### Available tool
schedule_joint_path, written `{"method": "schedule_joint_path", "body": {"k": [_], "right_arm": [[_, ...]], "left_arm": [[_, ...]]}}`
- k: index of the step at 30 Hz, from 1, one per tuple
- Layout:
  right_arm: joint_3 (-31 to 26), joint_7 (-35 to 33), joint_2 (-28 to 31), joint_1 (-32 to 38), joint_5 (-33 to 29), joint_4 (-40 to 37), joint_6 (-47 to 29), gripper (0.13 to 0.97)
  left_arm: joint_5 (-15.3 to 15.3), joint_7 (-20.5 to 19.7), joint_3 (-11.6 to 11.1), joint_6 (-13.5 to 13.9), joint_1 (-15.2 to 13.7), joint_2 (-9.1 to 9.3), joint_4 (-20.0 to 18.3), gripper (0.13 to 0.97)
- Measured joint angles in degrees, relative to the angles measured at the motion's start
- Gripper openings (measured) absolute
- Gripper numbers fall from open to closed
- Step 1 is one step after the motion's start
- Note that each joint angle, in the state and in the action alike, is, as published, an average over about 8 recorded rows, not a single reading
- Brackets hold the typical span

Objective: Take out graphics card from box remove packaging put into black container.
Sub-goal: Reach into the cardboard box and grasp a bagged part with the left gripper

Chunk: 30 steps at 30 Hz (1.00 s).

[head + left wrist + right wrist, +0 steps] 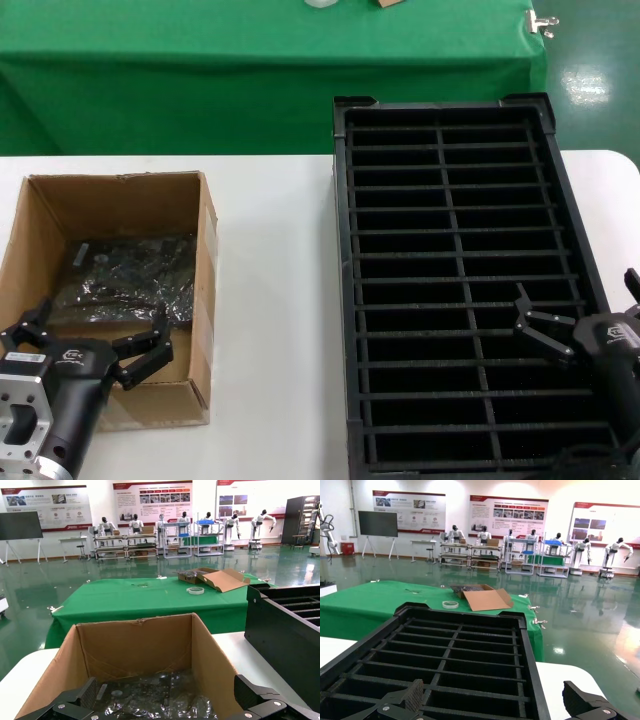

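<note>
Left gripper [92, 350]: lower left of the head view, fingers spread wide, grasping nothing, poised over the near end of the box.
Bag [130, 275]: crinkly, shiny, translucent grey-green film lying on the box floor, centre left of the head view; likely thin, slippery and easily creased.
Card [125, 262]: inside the bag, seen only as a dark flat shape; judged stiff, light and fragile, with components that should not be pinched.
Grasp point: probably a gathered fold of film near the bag's edge, or the card's long edges through the film.
Box [207, 270]: brown corrugated cardboard, plain walls, open top; light enough to shift if dragged.
Tray [342, 300]: rigid black plastic, thin ribs, two columns of narrow slots, right half of the head view.
Right gripper [575, 330]: lower right, fingers apart, holding nothing, over the tray.
</note>
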Motion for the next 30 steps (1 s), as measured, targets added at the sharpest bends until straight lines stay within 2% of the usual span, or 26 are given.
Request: {"method": "schedule_joint_path", "body": {"k": [8, 12, 14, 16, 19, 22, 24, 26, 30], "right_arm": [[0.0, 0.0, 0.0, 0.0, 0.0, 0.0, 0.0, 0.966], [0.0, 0.0, 0.0, 0.0, 0.0, 0.0, 0.0, 0.966], [0.0, 0.0, 0.0, 0.0, 0.0, 0.0, 0.0, 0.966], [0.0, 0.0, 0.0, 0.0, 0.0, 0.0, 0.0, 0.966], [0.0, 0.0, 0.0, 0.0, 0.0, 0.0, 0.0, 0.966], [0.0, 0.0, 0.0, 0.0, 0.0, 0.0, 0.0, 0.966], [0.0, 0.0, 0.0, 0.0, 0.0, 0.0, 0.0, 0.966], [0.0, 0.0, 0.0, 0.0, 0.0, 0.0, 0.0, 0.966], [0.0, 0.0, 0.0, 0.0, 0.0, 0.0, 0.0, 0.966]], "left_arm": [[0.0, 0.0, 0.0, 0.0, 0.0, -0.07, 0.0, 0.966], [0.2, 0.2, 0.8, -0.2, -0.6, -1.35, 0.3, 0.966], [0.0, 0.6, 2.1, -0.7, -1.4, -3.06, 0.8, 0.966], [-0.1, 1.2, 4.0, -1.2, -2.7, -5.59, 1.6, 0.966], [0.0, 2.0, 7.7, -1.7, -5.7, -10.34, 3.2, 0.966], [1.8, 2.5, 11.3, -1.0, -9.4, -14.97, 5.1, 0.966], [4.4, 2.2, 13.1, 0.5, -12.0, -17.39, 6.6, 0.966], [8.1, 1.7, 14.4, 2.4, -14.6, -19.08, 8.1, 0.966], [17.5, 0.1, 16.0, 8.0, -20.1, -20.96, 11.8, 0.966]]}}
